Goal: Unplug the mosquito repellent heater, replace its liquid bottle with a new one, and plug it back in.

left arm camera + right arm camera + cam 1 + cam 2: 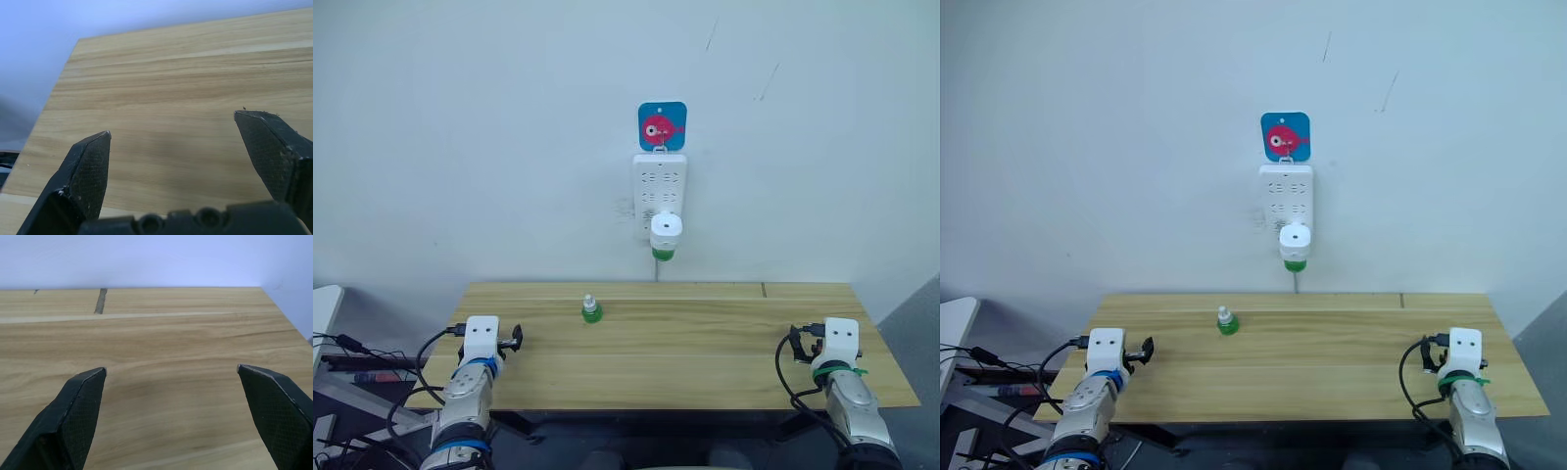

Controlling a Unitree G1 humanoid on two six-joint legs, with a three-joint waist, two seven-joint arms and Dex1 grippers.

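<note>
with both the left hand [516, 340] and right hand [795, 345] spread empty at the table [705, 362] front corners, a skewed pull on the mosquito repellent heater [666, 233] may drag the hanging power strip [659, 186] off its hook.

Soft, even light fills the scene, bright enough to read every surface without hard glare. The white wall [509, 147] darkens gently toward the corners. Ahead of the left gripper [171, 134], the wooden table [186, 73] is sharp nearby and loses focus toward its far edge, with a faint dull shadow between the fingertips. Beyond the right gripper [171, 369] a similar soft shadow lies on the grain, and the black fingers [78, 406] are slightly blurred at close range.
</note>
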